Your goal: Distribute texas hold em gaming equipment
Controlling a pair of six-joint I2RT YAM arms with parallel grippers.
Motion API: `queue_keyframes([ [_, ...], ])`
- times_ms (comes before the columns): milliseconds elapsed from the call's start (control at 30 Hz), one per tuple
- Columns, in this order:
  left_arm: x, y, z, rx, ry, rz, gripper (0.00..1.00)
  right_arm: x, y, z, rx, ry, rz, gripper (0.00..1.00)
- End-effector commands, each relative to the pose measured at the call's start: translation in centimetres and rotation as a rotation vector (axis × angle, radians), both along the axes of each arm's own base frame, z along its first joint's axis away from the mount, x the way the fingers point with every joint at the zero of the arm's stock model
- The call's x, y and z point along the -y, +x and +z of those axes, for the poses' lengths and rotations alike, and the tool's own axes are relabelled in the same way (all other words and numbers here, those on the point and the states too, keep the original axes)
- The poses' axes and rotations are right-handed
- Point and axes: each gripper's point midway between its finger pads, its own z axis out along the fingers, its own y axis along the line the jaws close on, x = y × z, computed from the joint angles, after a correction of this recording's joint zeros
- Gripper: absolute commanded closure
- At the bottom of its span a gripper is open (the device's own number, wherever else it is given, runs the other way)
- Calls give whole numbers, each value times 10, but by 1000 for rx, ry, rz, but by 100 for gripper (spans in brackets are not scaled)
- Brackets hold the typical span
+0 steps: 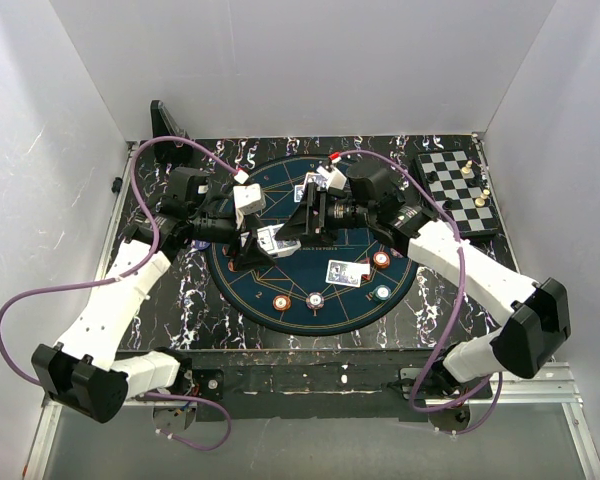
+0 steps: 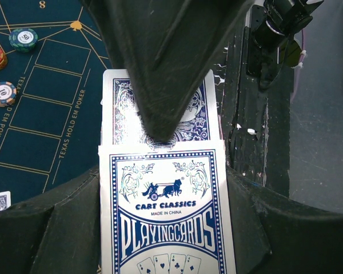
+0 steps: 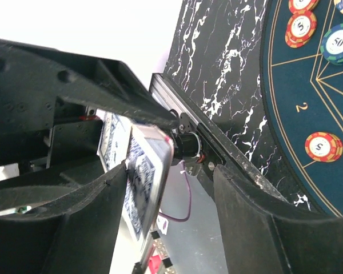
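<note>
Blue-backed deck [image 2: 163, 217]: one, in left tool [image 2: 160, 149] | right tool [image 3: 160, 154]: grip unclear | chip piles [image 1: 381, 258]: four

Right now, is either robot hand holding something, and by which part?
The left gripper is shut on the playing-card box, pinching its narrow side edges near one end. The right gripper brackets the same box's edge; whether it grips cannot be told.

White-shelled left arm [image 1: 115, 300] and right arm [image 1: 480, 280] carry bulky black joint housings, looping purple cables [image 1: 55, 288] and scuffed matte-black wedge-shaped gripper fingers [image 2: 166, 57].
</note>
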Motion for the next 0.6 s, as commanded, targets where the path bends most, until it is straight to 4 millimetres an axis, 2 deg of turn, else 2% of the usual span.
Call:
queue_keyframes([
  [0, -1, -6, 23, 70, -44, -19, 60, -11, 0, 11, 7, 65, 17, 35],
  [200, -2, -7, 24, 81, -38, -18, 60, -6, -4, 10, 5, 67, 4, 46],
  [333, -2, -7, 26, 86, -42, -16, 60, -3, -7, 10, 6, 57, 0, 57],
  [567, -3, -8, 30, 93, -43, -9, 60, -1, -6, 10, 11, 53, -9, 65],
])
